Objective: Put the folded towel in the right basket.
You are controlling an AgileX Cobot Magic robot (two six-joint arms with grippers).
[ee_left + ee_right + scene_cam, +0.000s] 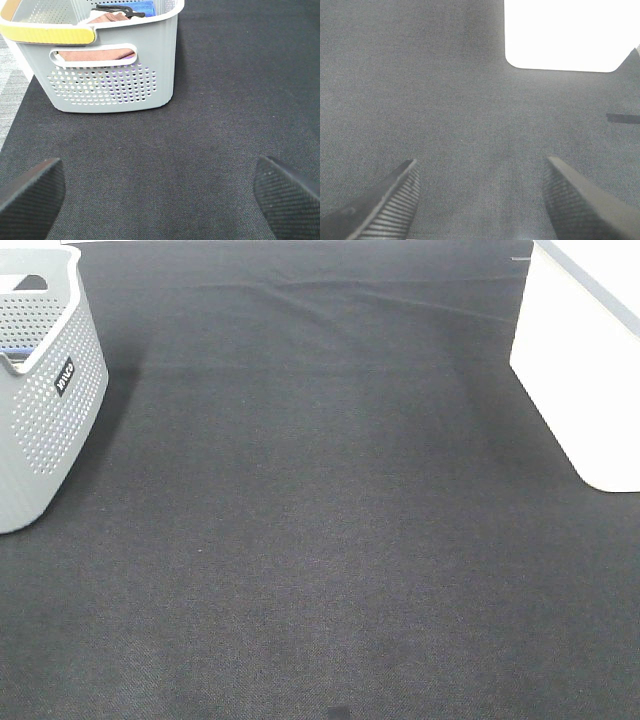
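dark mat (320, 540) | right basket (585, 370) white, contents perhaps hidden | left tool (160, 195) released | right tool (480, 200) released

L gripper (160, 192): jaws spread wide, nothing between, fingers at 7 & 5 o'clock of its wrist view | R gripper (480, 200): jaws apart, empty, angled down | neither arm seen in high view

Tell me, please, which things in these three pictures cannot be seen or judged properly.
- Folded towel: no view shows it on the mat.
- Inside of the white basket: exterior high view shows only its outer wall, cut by the edge; right wrist view overexposed.
- Grey perforated basket contents: partly hidden by its walls in the left wrist view.
- Both arms: outside the exterior high view.
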